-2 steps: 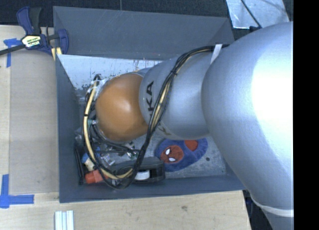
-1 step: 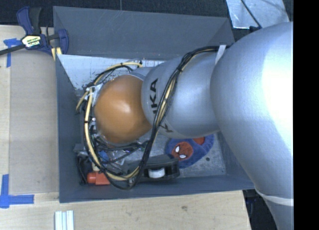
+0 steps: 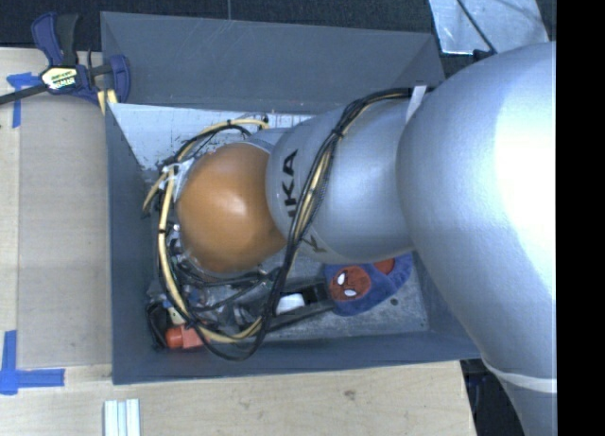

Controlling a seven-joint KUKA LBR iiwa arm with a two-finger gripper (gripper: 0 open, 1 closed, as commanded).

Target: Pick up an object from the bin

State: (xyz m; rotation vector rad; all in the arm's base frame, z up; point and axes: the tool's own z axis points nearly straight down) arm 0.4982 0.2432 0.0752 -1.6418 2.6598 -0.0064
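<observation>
My gripper [image 3: 206, 294] is low in the front left part of the bin, its dark body showing under the arm's orange cover among cables. A small red-orange thing [image 3: 181, 337] lies just beside it, in the bin's front left corner. To its right, a black stick-like thing with a white part [image 3: 295, 303] rests on the floor. Further right is a blue soft item with a red spider-mask face [image 3: 353, 281], partly hidden under the arm. What lies directly beneath the gripper is hidden.
The big silver arm comes in from the right and covers the middle and right of the bin. The orange cover and looping yellow and black cables hang over the left half. A strip of grey speckled floor shows along the front wall.
</observation>
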